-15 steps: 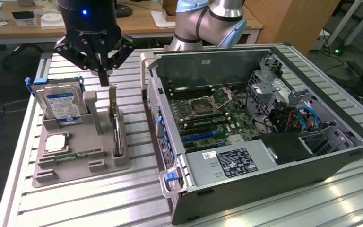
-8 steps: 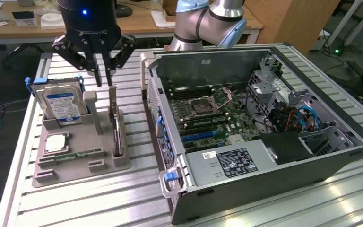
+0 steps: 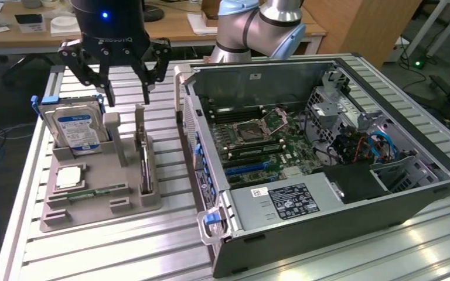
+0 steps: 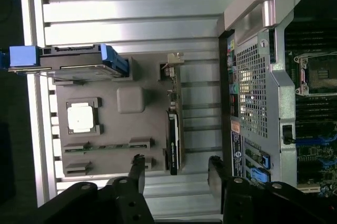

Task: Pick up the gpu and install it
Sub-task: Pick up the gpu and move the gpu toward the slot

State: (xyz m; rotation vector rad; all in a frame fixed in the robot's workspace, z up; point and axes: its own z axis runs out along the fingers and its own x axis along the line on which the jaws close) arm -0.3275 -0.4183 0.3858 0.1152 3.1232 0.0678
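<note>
The gpu (image 3: 143, 167) is a thin dark card standing on edge in a slot of the grey holder (image 3: 131, 205), its metal bracket end up at the far side. My gripper (image 3: 129, 93) hangs open above the holder's far end, a short way over the card, with nothing between its fingers. In the wrist view the gpu (image 4: 174, 129) runs lengthwise, one end lying between the two dark fingertips of the gripper (image 4: 176, 163). The open computer case (image 3: 319, 146) lies beside the holder at the exterior view's right, its motherboard (image 3: 260, 137) exposed.
The holder also carries a silver hard drive (image 3: 77, 129) with a blue-white label, a square processor (image 3: 68, 175) and a narrow green memory stick (image 3: 96, 191). The case's silver wall (image 4: 263, 77) stands close beside the gpu. The slatted metal table (image 3: 131, 246) extends toward the front.
</note>
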